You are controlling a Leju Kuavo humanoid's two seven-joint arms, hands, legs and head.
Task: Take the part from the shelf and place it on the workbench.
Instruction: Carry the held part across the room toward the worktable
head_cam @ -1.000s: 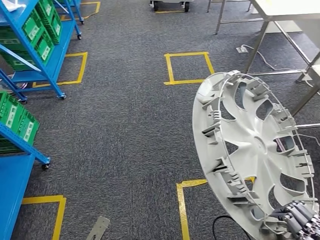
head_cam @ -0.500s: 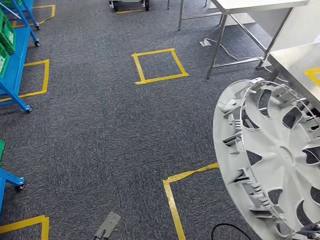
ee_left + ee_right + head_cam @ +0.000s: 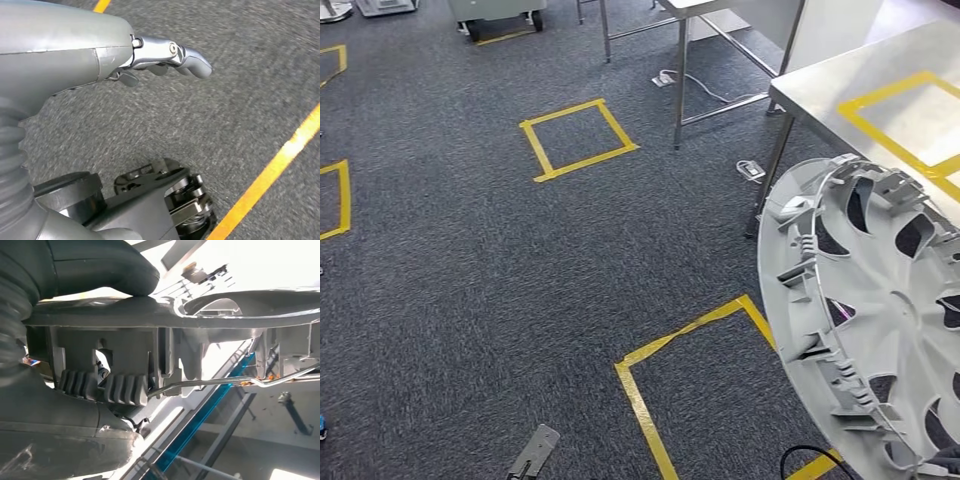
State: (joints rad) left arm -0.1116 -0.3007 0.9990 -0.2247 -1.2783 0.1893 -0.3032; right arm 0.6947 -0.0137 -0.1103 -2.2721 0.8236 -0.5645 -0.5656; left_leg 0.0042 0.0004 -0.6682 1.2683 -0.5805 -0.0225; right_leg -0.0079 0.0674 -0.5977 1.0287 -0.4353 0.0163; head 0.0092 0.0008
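- The part [image 3: 875, 310] is a big pale-grey plastic wheel cover, carried tilted nearly on edge at the robot's right side with its ribbed, clipped back facing us.
- The right hand [image 3: 94, 390] grips it at the rim: in the right wrist view the thumb lies over one face and the darker ribbed fingers [image 3: 124, 389] press the other, next to the wire retaining ring [image 3: 226, 381].
- It looks light for its breadth and fairly stiff, but I'd guess the thin rim flexes and the little clips would snap if knocked. The smooth plastic could slip in a one-edge grip, so a hold on the solid rim between clips seems the safest place.
- The left hand [image 3: 166, 57] hangs over the carpet [image 3: 509, 260], holding nothing, fingers stretched out loosely.
- The surface [image 3: 848, 90], a steel table marked with yellow tape, stands ahead to the right; its near corner lies just behind the cover's top edge as seen from the head.
- The table leg [image 3: 770, 175] and that corner are the things to catch on. The cover must go up over the edge before it can lie flat.
- Open carpet lies to the left; a cable [image 3: 807, 458] loops on the floor near the cover's lower edge.
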